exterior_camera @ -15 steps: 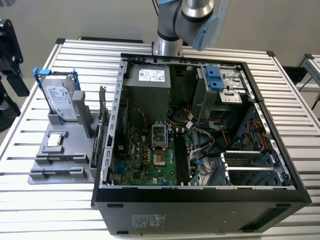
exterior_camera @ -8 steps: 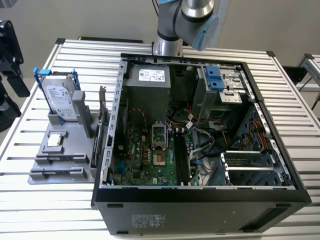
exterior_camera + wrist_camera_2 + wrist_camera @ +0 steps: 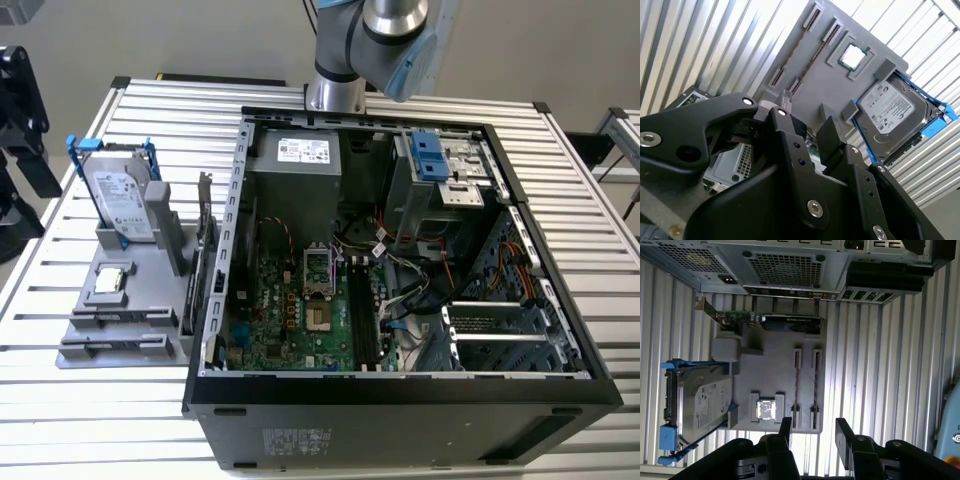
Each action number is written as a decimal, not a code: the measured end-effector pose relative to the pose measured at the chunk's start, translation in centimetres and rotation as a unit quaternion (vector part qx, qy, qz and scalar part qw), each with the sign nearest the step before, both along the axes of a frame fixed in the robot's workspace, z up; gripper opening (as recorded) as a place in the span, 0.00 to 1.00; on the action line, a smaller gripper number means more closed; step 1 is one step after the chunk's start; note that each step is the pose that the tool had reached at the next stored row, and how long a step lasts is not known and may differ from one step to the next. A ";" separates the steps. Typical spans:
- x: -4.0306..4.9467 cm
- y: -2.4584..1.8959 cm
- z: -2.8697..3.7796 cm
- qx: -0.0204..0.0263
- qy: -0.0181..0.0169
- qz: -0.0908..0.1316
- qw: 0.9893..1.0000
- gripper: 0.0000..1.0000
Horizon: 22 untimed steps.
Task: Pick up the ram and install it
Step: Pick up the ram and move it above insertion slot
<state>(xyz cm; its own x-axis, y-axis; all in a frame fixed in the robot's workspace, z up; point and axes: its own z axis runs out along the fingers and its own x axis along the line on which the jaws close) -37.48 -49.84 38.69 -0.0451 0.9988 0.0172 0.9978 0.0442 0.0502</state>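
Two thin ram sticks stand on edge in the slots of a grey holder tray [image 3: 770, 365]: one ram stick [image 3: 796, 382] and a second [image 3: 816, 382] beside it. In the second wrist view they are narrow dark strips [image 3: 792, 52]. In the exterior view they lie at the tray's near end [image 3: 118, 320]. My gripper [image 3: 814, 432] hangs open well above that end of the tray, with nothing between its black fingers [image 3: 832, 132]. The open computer case [image 3: 400, 390] shows long black memory slots [image 3: 362, 320] on its motherboard.
On the same tray stand a silver hard drive in a blue-handled bracket [image 3: 700, 405], a square silver processor chip [image 3: 766, 409] and a graphics card [image 3: 785, 320] on the side by the case. The tray sits on a slatted metal table [image 3: 60, 420], at the exterior view's left of the case.
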 end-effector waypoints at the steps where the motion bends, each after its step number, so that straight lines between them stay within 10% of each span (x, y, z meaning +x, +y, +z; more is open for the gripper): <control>1: 0.00 0.00 -0.04 0.000 0.000 0.000 1.000 1.00; 22: 0.00 0.00 -1.17 0.000 0.000 0.000 1.000 1.00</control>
